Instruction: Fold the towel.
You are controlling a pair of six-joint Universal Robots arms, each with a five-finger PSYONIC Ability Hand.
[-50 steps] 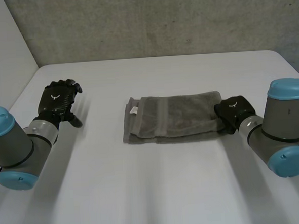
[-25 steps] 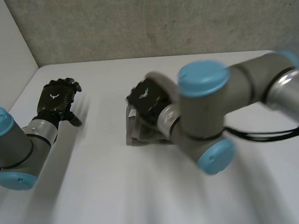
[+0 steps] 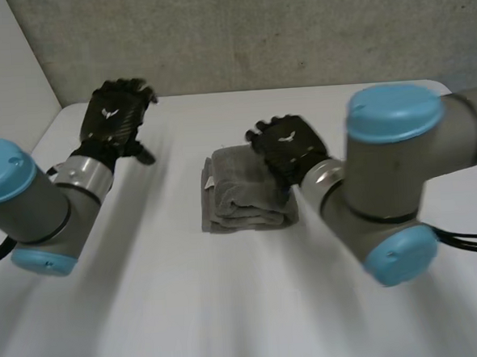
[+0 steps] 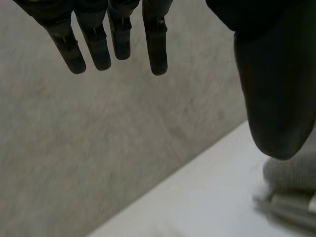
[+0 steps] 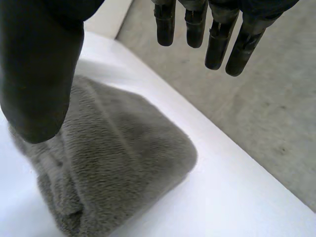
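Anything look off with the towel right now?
Nothing spilled or damaged. The towel lies folded but lumpy, top layer bulging, a white tag poking out toward the left hand. Right hand is open over it.

We see the towel [image 3: 238,201] as fuzzy terry cloth, the table [image 3: 230,308] smooth and matt, the wall [image 3: 254,32] rough concrete.

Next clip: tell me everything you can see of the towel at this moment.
The towel is grey, plush terry cloth, folded into a compact thick bundle with stacked layers showing at its near edge and a small white label at its left side. It lies flat near the middle of the white table. The right hand, fingers straight, is over its far right corner; whether it touches cannot be told. The left hand is well clear.
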